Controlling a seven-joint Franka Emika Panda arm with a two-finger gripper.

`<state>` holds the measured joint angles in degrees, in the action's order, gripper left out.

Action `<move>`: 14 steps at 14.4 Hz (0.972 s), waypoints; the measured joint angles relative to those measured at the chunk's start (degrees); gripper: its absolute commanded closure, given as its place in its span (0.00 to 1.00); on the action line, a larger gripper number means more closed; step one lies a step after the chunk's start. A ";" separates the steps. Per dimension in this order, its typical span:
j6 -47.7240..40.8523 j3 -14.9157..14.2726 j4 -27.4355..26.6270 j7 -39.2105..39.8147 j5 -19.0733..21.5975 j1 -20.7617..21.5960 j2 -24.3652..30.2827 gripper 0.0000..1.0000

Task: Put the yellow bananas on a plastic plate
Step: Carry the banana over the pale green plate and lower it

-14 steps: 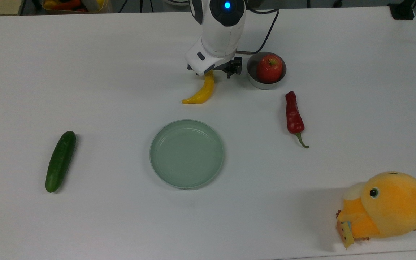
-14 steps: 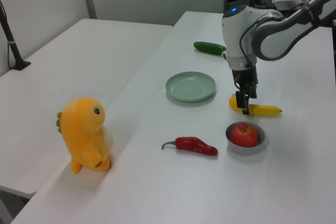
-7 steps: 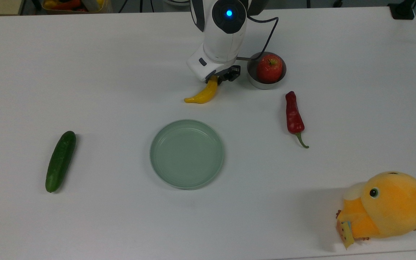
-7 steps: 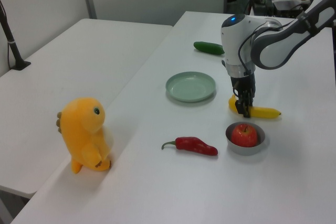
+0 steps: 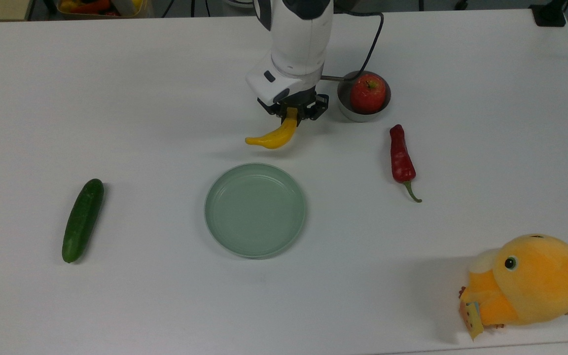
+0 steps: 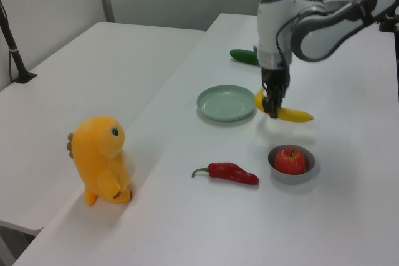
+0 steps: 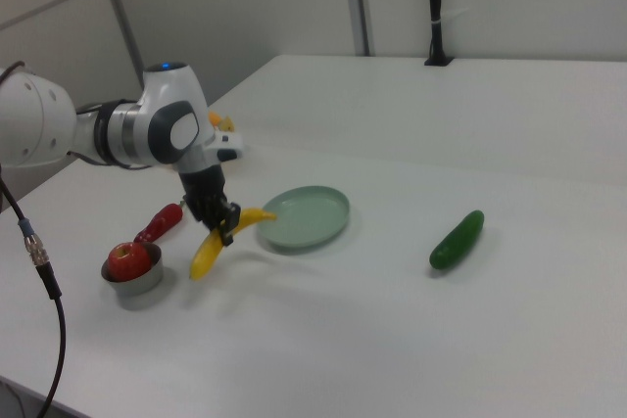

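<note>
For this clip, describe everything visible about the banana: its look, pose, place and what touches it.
The banana is slim, curved, bright yellow and smooth, apparently whole, with a tapered tip pointing toward the top view's left. The gripper is shut around its middle. In the left view it hangs clear of the white table, a shadow beneath it, roughly level. It sits between the pale green plate and the grey bowl holding a red apple, touching neither.

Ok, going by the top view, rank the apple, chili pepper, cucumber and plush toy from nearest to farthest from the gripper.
From the gripper, shut on the banana:
1. Red apple, in the grey bowl to the top view's right.
2. Red chili pepper, lower right.
3. Cucumber, far lower left.
4. Orange plush toy, bottom right corner.
</note>
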<state>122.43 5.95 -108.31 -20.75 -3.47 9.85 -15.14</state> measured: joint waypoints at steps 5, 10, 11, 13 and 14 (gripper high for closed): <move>9.33 -0.53 3.44 -6.31 -0.05 -1.89 -0.84 0.89; 17.37 -2.98 8.72 -14.53 -0.44 -2.85 -5.21 0.13; 18.19 -3.44 9.61 -15.64 -0.46 -2.88 -6.01 0.00; 18.97 -3.87 11.07 -17.10 -0.51 -2.97 -7.26 0.00; 18.98 -3.86 11.43 -17.36 -1.06 -2.91 -7.45 0.00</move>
<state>141.40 2.09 -96.88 -38.12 -4.53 6.95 -22.59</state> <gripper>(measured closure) 0.379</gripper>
